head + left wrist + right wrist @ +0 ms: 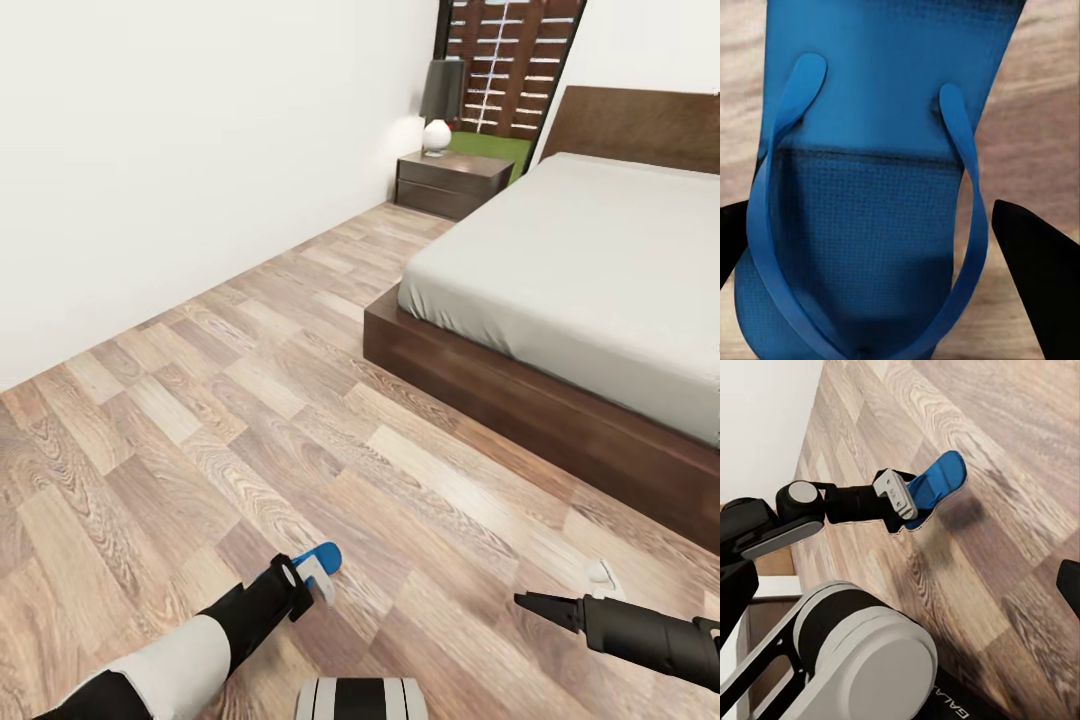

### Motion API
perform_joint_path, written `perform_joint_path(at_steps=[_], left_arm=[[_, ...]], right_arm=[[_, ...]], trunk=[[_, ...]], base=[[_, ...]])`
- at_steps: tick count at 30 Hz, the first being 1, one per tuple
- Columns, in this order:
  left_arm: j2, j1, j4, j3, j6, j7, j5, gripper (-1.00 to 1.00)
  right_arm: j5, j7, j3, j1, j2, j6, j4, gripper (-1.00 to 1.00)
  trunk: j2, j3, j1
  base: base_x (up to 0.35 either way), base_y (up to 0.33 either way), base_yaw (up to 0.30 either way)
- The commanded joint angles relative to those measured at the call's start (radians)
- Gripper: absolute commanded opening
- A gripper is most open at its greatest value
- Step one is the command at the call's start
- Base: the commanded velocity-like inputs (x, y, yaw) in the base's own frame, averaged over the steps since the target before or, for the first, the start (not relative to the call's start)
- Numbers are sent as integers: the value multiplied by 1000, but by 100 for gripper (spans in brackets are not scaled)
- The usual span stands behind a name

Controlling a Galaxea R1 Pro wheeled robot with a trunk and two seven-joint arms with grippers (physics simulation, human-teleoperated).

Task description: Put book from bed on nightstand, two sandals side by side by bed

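Observation:
A bright blue sandal [323, 557] hangs just above the wood floor, with my left gripper [312, 583] shut on it at the lower left of the head view. From the left wrist, the sandal [892, 90] shows strap side up between two black fingers [1039, 277]. The right wrist view shows the same sandal [939, 478] sticking out of the left gripper [902, 501], its shadow on the floor below. My right gripper [530, 603] hovers low on the right, open, holding nothing. The bed [560, 400] stands ahead on the right, with a nightstand [450, 182] beyond it. The book is out of view.
A lamp with a dark shade [441, 105] stands on the nightstand, in front of a window with a slatted fence [510, 60]. A white wall [180, 150] runs along the left. A wide strip of wood floor [280, 380] lies between wall and bed.

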Motion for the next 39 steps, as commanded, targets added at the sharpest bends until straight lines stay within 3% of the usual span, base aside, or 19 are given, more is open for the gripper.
perform_joint_path(at_steps=[1,10,13,14,17,25,34,39], left_arm=[[2,-2,-2,1,5,-8,-8,-100],[41,-34,-2,6,7,-14,0,-100],[65,-55,-2,14,9,-19,4,-100],[90,-73,-1,28,10,-27,5,-100],[117,-88,-2,50,12,-46,5,-100],[157,-130,3,78,16,-63,11,-100],[183,-149,0,211,31,-64,40,-100],[192,-160,0,323,53,-62,71,-100]], right_arm=[[-3,1,0,0,0,8,0,100],[-3,0,0,0,1,8,2,100],[-3,-12,0,0,1,8,3,100],[-4,-22,0,0,1,8,3,100],[-4,-28,0,0,2,8,3,100],[-4,-32,0,0,2,8,3,100],[-4,-33,0,0,1,8,3,100],[-4,-33,0,0,1,8,3,100]], trunk=[[0,3,-1],[2,38,-5],[3,50,-6],[3,54,-6],[4,65,-8],[6,96,-11],[8,131,-15],[9,150,-18]], base=[[0,0,0],[0,0,0],[0,0,0],[0,0,0],[0,0,0],[0,0,0],[0,0,0],[0,0,0]])
